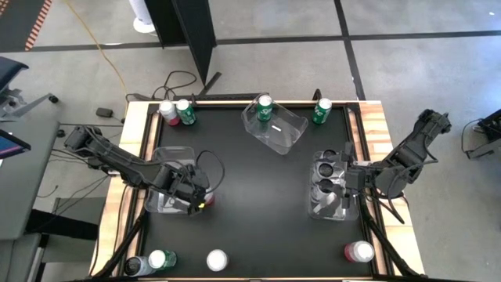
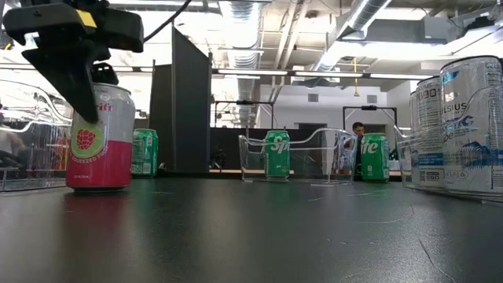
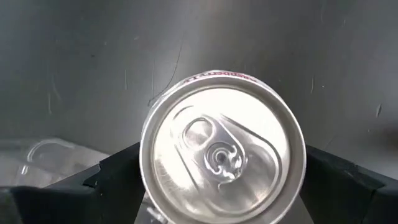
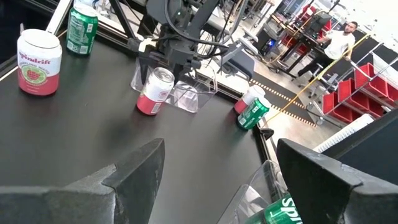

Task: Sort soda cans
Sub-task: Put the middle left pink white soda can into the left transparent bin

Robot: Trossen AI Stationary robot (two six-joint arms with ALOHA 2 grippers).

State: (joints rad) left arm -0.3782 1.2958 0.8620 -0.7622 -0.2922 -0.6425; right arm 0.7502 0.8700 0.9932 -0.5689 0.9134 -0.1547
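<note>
A pink-and-white soda can [image 2: 98,141] stands upright on the black table just right of the left clear bin [image 1: 160,196]. My left gripper [image 1: 199,197] is open and points steeply down over the can. Its two fingers [image 3: 115,177] stand on either side of the silver top [image 3: 222,158]. My right gripper [image 4: 217,180] is open with nothing between its fingers. It hovers over the right clear bin [image 1: 354,205], which holds several dark and silver cans [image 2: 456,126].
A green can [image 1: 264,108] stands in the tilted clear bin [image 1: 286,133] at the far middle. More cans stand at the far left [image 1: 177,112], the far right [image 1: 322,111], the near left [image 1: 162,259], the near middle [image 1: 217,260] and the near right [image 1: 358,252]. The table's middle is bare.
</note>
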